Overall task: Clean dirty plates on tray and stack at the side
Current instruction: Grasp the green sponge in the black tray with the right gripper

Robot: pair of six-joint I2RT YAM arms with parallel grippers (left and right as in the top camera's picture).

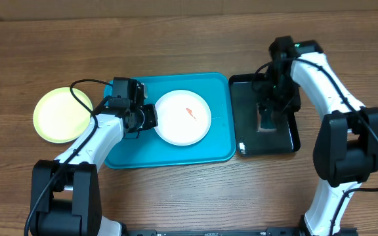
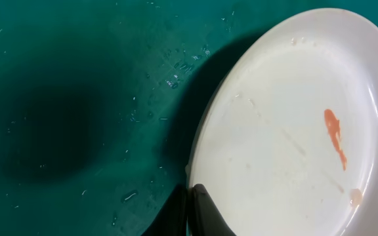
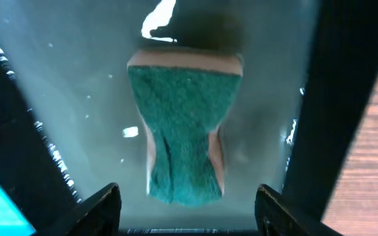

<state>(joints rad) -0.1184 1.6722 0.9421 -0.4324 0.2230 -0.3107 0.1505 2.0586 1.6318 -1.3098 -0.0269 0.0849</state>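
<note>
Left hand [image 1: 144,118] at the near rim of the white plate [image 1: 182,117], which lies on the turquoise tray [image 1: 215,82] just ahead of it. Wrist view gives two dark fingertips [image 2: 205,213] against the rim. They are side by side, but cannot tell if the hand pinches the plate or only touches it.

Orange-red smear [image 2: 333,134] past plate centre, on the side away from this hand.

Right hand [image 1: 268,117] low over the black tray [image 1: 287,141], fingers [image 3: 104,203] spread wide. Green sponge [image 3: 182,131] lies just ahead, between their lines, not gripped.

Yellow-green plate [image 1: 61,115] sits on the surface [image 1: 176,196] to the left of the left hand, off the tray. No smear seen on it from above.

Judged step: fetching the sponge for the white plate. Next move: right hand closes on the sponge, carries it across to the smear, and the left hand steadies the rim.

Pale blue plate not seen in any view. Sponge's underside hidden, and its waist looks squeezed in.
</note>
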